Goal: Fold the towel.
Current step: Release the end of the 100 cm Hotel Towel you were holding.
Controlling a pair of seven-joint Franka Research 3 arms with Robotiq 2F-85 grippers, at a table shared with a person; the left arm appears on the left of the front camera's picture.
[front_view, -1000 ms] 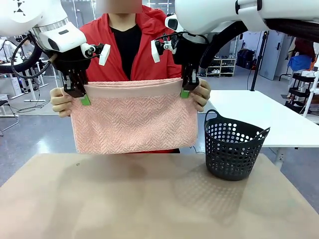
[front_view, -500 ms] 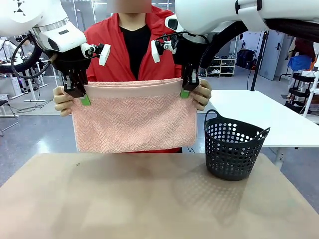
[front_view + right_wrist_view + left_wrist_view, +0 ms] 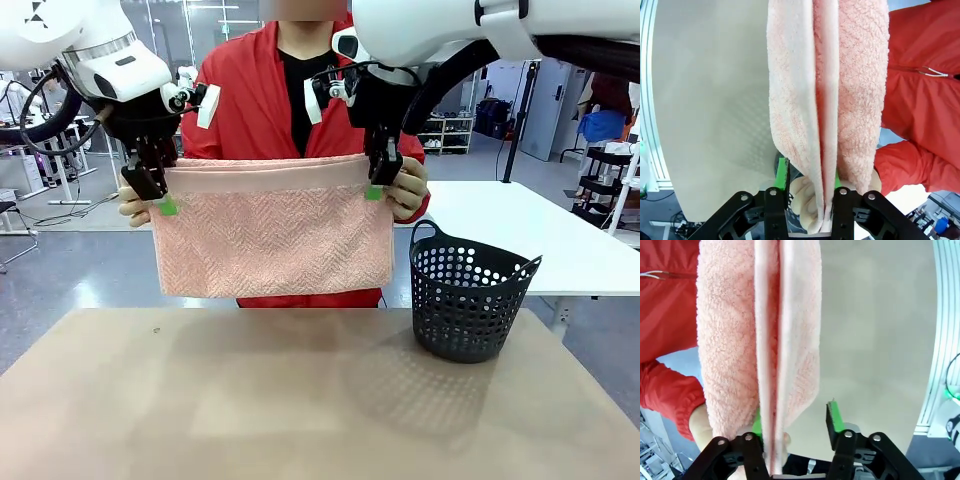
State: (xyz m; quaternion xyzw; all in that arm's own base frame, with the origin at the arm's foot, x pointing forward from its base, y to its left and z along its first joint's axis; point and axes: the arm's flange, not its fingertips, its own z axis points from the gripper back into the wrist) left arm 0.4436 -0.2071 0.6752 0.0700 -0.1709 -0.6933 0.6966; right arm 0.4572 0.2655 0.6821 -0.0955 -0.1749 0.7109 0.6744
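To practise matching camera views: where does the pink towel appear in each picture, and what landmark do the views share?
Front: the towel hangs spread out, upper centre.
Left wrist: left of centre, running top to bottom.
Right wrist: centre, running top to bottom.
Shared landmark: the person's red jacket behind it.

White left arm and right arm, black cables. Black left gripper and right gripper, green pads. Person: red jacket, black top

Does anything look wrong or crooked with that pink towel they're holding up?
Nothing stands out. The towel hangs doubled and fairly level between the person's hands, with the left gripper and right gripper at its top corners. The basket stands upright on the table.
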